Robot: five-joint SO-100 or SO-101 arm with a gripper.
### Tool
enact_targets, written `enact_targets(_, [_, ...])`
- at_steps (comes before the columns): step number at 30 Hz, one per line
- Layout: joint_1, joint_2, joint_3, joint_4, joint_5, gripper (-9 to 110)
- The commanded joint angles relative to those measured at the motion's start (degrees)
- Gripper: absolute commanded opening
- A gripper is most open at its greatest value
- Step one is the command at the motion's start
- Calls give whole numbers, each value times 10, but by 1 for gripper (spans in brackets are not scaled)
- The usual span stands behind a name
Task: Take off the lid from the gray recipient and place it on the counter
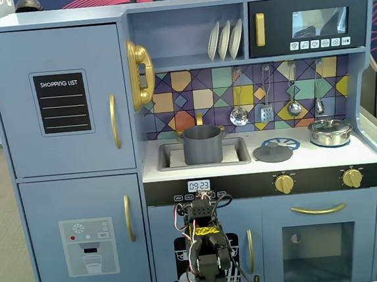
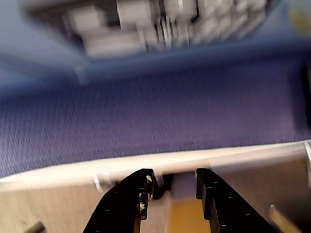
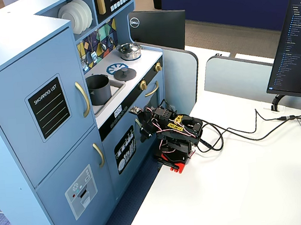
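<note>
The dark gray pot [image 1: 203,146] stands open in the sink recess, with no lid on it; it also shows in a fixed view [image 3: 99,89]. The flat gray lid [image 1: 273,152] lies on the white counter [image 1: 322,157], partly over the blue burner ring [image 1: 289,143]; the lid also shows in a fixed view [image 3: 117,70]. My arm [image 1: 207,245] is folded low on the table in front of the kitchen [image 3: 171,134], far from the pot and the lid. In the wrist view my gripper [image 2: 174,182] is open and empty. That view is blurred.
A shiny silver pot with its lid [image 1: 330,132] stands at the counter's right end. Utensils [image 1: 265,111] hang on the backsplash. Cables [image 3: 231,132] run across the white table. A monitor [image 3: 297,47] stands at the right. Blue carpet [image 2: 155,116] lies below the table edge.
</note>
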Motion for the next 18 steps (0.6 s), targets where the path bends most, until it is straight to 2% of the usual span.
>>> enact_targets(1, [3, 4, -4, 71, -21, 0])
enact_targets(6, [3, 4, -4, 159, -56, 1])
enact_targets(18, [16, 4, -4, 161, -44, 5])
